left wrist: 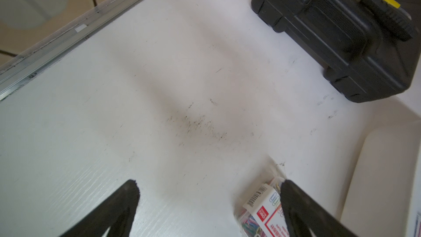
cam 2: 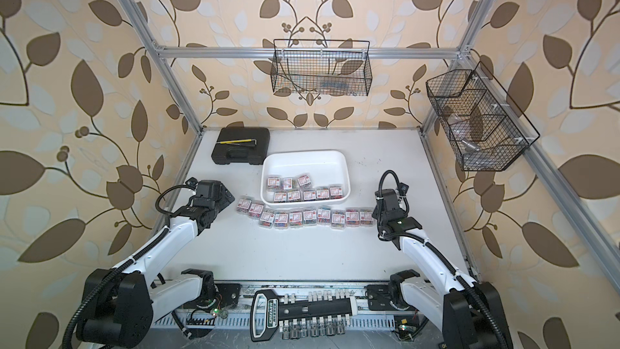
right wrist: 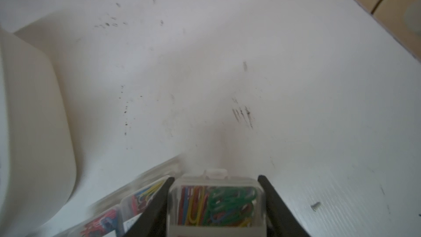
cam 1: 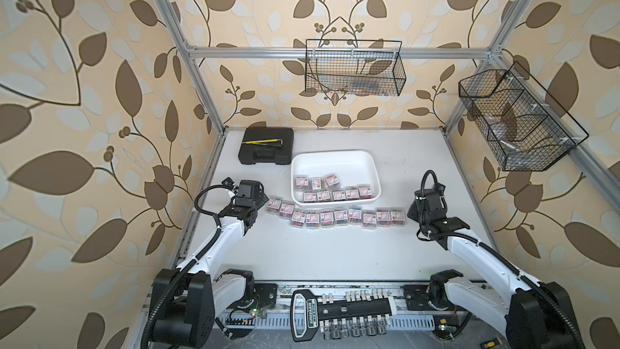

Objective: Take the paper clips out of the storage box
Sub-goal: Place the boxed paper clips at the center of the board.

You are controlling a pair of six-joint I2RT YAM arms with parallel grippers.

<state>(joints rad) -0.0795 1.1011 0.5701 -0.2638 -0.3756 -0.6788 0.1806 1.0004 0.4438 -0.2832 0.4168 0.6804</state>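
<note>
Top views. Storage box (cam 1: 335, 164): white shallow tray at mid-counter, long axis running left to right. It contains eight paper clip boxes (cam 1: 338, 194), labels up, in two ragged rows along the near long wall, three behind five; the far half of the floor is bare. On the counter (cam 2: 302, 256), just in front of that wall and parallel to it, lies a row of ten more boxes (cam 2: 295, 218), side by side, labels up, the line sagging a little at its middle. Left gripper (cam 1: 263, 200): at the row's left end, pointing toward it. Right gripper (cam 2: 375, 213): at the row's right end, just beside the last visible box. Black tool case (cam 1: 266, 146): far left of the tray, with a yellow-handled tool (cam 1: 265, 141) lying along its lid. Two black wire baskets (cam 1: 354, 68) hang on the frame. Left wrist view. Fingers (left wrist: 127, 198) are spread wide, with bare counter between them; one tip overlaps a corner of a paper clip box (left wrist: 259, 204) whose label and barcode face up, contact not determinable. The tray's outer wall (left wrist: 382, 178) stands just beyond that box, the tool case (left wrist: 341, 42) further off. Right wrist view. Fingers (right wrist: 157, 206) are clamped on the two sides of one paper clip box (right wrist: 216, 199), its tabbed end pointing out past the fingertips and coloured clips visible through the clear lid. Whether it rests on the counter cannot be told. A neighbouring box (right wrist: 136, 204) lies just beside it, blurred. The tray wall (right wrist: 34, 133) is near that side. One small screw (right wrist: 315, 206) lies loose on the counter.
</note>
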